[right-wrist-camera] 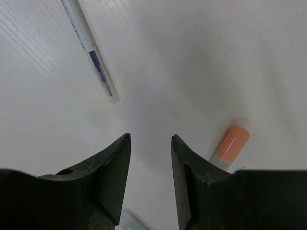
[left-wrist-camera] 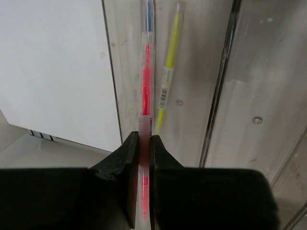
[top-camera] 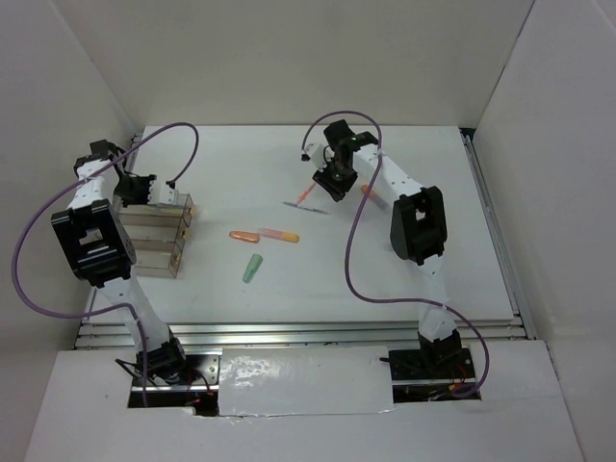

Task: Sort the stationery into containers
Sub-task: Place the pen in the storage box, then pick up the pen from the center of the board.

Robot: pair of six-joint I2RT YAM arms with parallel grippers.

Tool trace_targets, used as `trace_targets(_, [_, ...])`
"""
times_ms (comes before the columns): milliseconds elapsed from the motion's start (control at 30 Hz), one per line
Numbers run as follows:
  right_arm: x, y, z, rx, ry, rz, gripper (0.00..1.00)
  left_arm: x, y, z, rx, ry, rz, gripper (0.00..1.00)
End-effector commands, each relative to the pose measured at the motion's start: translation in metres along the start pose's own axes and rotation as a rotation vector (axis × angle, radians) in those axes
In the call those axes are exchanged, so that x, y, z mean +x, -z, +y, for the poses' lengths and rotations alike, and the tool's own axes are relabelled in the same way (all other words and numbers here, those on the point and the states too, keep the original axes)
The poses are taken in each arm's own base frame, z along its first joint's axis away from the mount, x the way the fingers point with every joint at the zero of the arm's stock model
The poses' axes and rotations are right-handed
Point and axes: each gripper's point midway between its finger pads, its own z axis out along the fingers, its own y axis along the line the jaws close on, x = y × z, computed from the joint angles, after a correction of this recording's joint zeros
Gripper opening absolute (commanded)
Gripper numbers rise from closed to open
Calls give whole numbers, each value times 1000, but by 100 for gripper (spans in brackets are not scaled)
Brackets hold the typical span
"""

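My left gripper is shut on a pink-red pen and holds it lengthwise over a compartment of the clear containers. A yellow pen and a blue pen lie in that compartment. In the top view this gripper is over the containers at the left. My right gripper is open and empty just above the table, between a blue-and-clear pen and an orange marker. It is at the back centre in the top view.
On the table's middle lie an orange marker, a pink-and-yellow marker and a pale green marker. A thin grey pen and an orange-red pen lie by my right gripper. White walls enclose the table.
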Motion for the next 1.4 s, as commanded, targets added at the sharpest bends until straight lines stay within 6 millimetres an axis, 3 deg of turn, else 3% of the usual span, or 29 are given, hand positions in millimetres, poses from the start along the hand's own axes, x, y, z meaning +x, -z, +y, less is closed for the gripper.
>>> trace_targets(0, [-7,-3,-6,6,34,-34,46,10,1,1,-1,-4,8,17])
trace_targets(333, [-13,-12,4,-49,98,-42,44,10,9,1,-26,10,21,59])
trace_targets(733, [-22,-18,23,-137,137,-80,40,-36,58,42,-215,16,-94,63])
trace_targets(833, [-29,-15,35,-179,145,-106,40,-47,72,53,-258,32,-133,65])
trace_targets(900, [-32,-16,40,-187,151,-113,40,-56,79,58,-276,37,-161,72])
trace_targets(1000, [-36,-23,44,-189,164,-113,40,-71,88,58,-290,73,-211,78])
trace_targets(1367, [-43,-44,48,-178,194,-96,41,-134,117,51,-337,180,-418,81])
